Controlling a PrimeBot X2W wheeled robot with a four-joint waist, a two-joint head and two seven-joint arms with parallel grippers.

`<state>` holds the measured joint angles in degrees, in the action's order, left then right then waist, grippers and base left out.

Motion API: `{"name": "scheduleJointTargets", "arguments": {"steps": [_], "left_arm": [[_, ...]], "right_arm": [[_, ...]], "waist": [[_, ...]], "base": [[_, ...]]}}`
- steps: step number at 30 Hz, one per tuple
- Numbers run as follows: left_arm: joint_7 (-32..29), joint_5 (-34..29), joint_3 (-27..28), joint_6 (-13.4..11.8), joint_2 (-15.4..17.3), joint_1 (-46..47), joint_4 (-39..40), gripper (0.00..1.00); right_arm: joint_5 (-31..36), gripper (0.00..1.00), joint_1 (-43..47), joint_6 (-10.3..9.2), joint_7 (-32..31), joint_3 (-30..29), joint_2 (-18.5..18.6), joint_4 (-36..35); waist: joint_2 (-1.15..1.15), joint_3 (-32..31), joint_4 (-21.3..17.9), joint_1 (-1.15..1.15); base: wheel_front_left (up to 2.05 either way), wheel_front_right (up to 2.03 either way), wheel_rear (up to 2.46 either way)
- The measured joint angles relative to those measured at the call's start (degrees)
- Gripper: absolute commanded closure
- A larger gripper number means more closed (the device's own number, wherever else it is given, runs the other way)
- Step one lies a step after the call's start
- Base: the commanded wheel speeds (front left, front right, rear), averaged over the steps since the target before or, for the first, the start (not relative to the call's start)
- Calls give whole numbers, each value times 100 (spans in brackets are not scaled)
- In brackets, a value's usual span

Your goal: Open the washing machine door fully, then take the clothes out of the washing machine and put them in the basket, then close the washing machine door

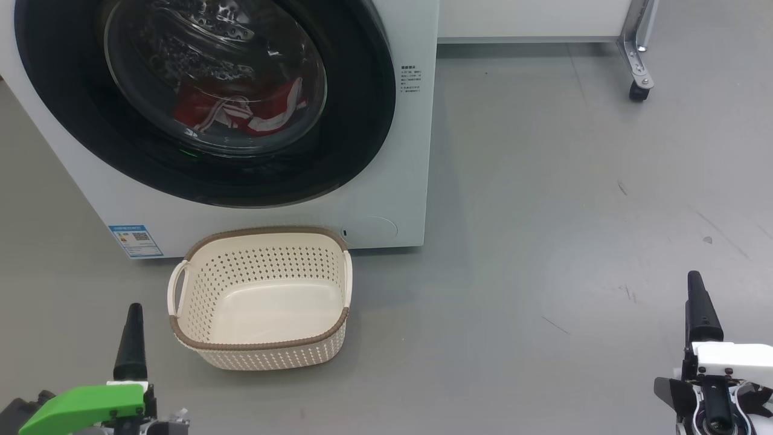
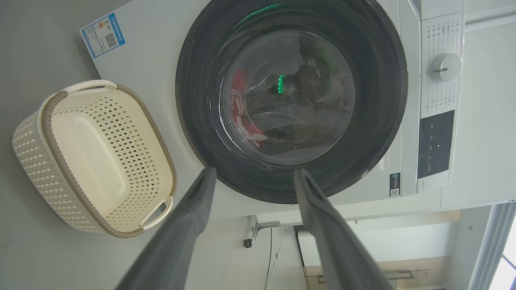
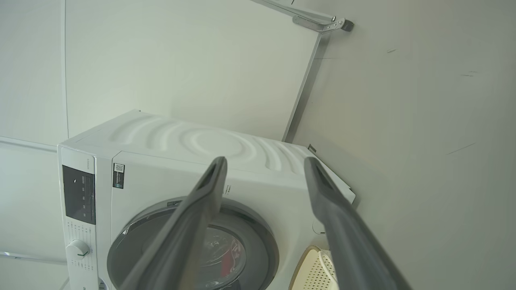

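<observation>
Low before the washing machine (image 1: 386, 199), the left gripper (image 2: 256, 172) and right gripper (image 3: 266, 161) hang well apart, fingers pointing forward, both spread wide, holding nothing. One washing machine door (image 1: 368, 121), shut, is cut off at the head view's top. Red clothes (image 1: 241, 112) lie behind its glass, number unclear. One basket (image 1: 259, 353) stands on the floor just below the door.

In the head view the washing machine door (image 1: 362, 121) runs off the top edge of the frame, and the clothes (image 1: 241, 112) reach me only as a red-and-white patch behind glare on the glass, too muddled to count. The print on the blue label (image 1: 135, 240) at lower left is too small for me to read. In the right wrist view the basket (image 3: 312, 274) is cut by the bottom edge and partly behind my right gripper (image 3: 265, 159).
</observation>
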<state>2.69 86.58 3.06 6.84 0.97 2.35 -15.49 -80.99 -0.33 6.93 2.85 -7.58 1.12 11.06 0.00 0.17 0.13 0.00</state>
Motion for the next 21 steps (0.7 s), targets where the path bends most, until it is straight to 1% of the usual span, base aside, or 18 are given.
{"name": "scheduleJointTargets", "arguments": {"steps": [2,9,12,21], "left_arm": [[51,-75,20,0,0,1,54,0],[191,-806,81,1,3,14,298,0],[269,-1410,33,2,7,18,430,0],[453,-2674,-143,-30,15,18,682,0]], "right_arm": [[153,0,-1,0,37,-5,5,-66],[751,0,-3,1,183,70,56,-343],[1161,0,-3,1,252,134,119,-457],[2008,0,-2,2,419,278,172,-633]], "waist": [[0,-4,0,0],[0,-22,8,0],[0,-32,12,0],[0,-52,16,0]], "base": [[0,0,0],[0,0,0],[0,0,0],[0,0,0]]}}
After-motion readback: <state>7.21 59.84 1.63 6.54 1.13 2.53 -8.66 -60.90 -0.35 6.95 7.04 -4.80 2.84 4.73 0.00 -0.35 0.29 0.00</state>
